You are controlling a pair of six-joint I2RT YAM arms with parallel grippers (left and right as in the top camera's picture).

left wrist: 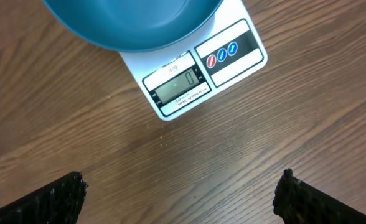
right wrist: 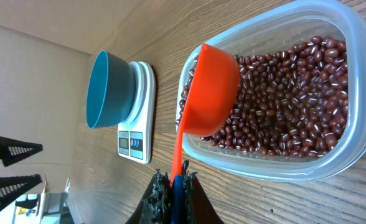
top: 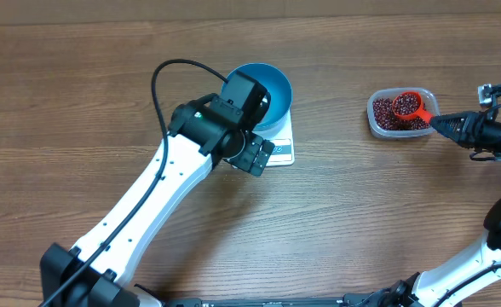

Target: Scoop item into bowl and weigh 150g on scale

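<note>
Our right gripper (right wrist: 173, 183) clamps the orange plastic scoop (right wrist: 211, 87); we should carry its load of small red-brown beans (right wrist: 295, 99) level to the bowl. Our left gripper (left wrist: 180, 190) gapes empty.

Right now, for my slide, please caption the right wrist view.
Right gripper holds an orange scoop above a clear tub of red-brown beans; the blue bowl sits on the white scale.

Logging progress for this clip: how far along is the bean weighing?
Done: the bowl sits on the scale, whose display reads zero. In hand: the right pincer grips the orange scoop, held full above the tub of beans; the left pincer hangs open. Left: the pouring and weighing.
</note>
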